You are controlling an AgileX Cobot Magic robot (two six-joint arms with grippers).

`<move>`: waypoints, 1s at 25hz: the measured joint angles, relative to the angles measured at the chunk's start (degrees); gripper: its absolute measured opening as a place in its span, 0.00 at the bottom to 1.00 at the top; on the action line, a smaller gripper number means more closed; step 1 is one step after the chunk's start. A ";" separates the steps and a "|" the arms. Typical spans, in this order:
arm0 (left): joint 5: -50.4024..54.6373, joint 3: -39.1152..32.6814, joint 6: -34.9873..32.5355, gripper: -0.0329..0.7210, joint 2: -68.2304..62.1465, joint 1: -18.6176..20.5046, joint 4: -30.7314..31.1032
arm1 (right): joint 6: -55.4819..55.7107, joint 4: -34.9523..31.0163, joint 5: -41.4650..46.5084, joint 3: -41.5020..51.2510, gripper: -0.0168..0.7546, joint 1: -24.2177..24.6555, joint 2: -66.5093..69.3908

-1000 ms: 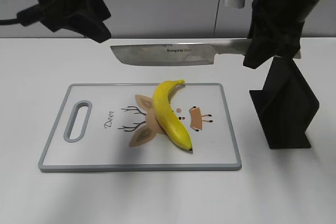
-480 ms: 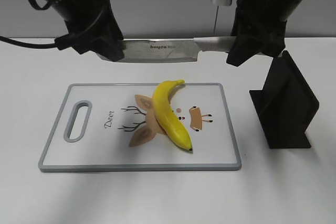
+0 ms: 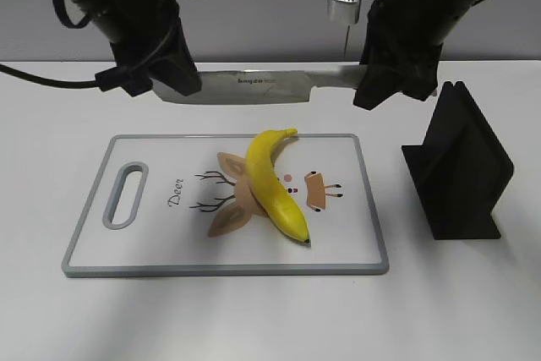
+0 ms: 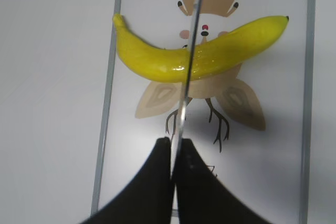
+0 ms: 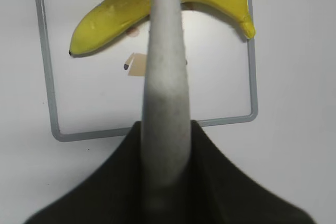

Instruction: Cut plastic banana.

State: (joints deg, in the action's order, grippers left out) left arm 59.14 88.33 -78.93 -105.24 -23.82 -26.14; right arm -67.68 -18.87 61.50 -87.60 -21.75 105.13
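The plastic banana [image 3: 275, 183] lies whole on the white cutting board [image 3: 152, 234], stem toward the back; it also shows in the left wrist view [image 4: 157, 61] and the right wrist view [image 5: 110, 17]. A steel knife [image 3: 262, 85] hangs level above the board's far edge. My right gripper [image 3: 385, 82] is shut on the knife's grey handle [image 5: 167, 77]. My left gripper [image 3: 169, 82] is shut on the blade's far end, and the thin blade edge [image 4: 188, 77] runs across the banana in the left wrist view.
A black knife stand [image 3: 461, 166] sits on the table right of the board. The board has a handle slot [image 3: 125, 194] at its left and a deer drawing under the banana. The table is white.
The left arm has come in from the upper left and closed on the blade's tip. The knife and right gripper have shifted left. The banana has not moved.
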 joint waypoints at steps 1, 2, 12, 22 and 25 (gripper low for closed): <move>-0.06 0.00 0.00 0.04 -0.51 0.00 -0.06 | -0.15 0.09 -0.13 0.00 0.25 0.00 0.16; -0.06 0.00 0.00 0.04 -1.15 0.00 -0.12 | -0.20 0.23 -0.13 0.00 0.25 0.00 0.64; -3.04 0.00 1.33 0.03 -7.38 -1.23 2.58 | -0.67 1.57 -3.18 0.00 0.25 0.00 8.61; -3.09 0.06 3.06 0.03 -14.26 -2.01 2.49 | -0.78 2.15 -2.69 -0.08 0.25 0.00 15.70; -3.14 0.21 3.06 0.03 -14.43 -2.01 2.09 | -0.90 2.40 -2.58 -0.47 0.25 0.12 16.60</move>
State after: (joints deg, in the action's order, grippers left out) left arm 56.00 88.54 -75.87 -119.67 -25.83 -24.05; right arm -68.58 -16.47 58.92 -88.07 -21.63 121.74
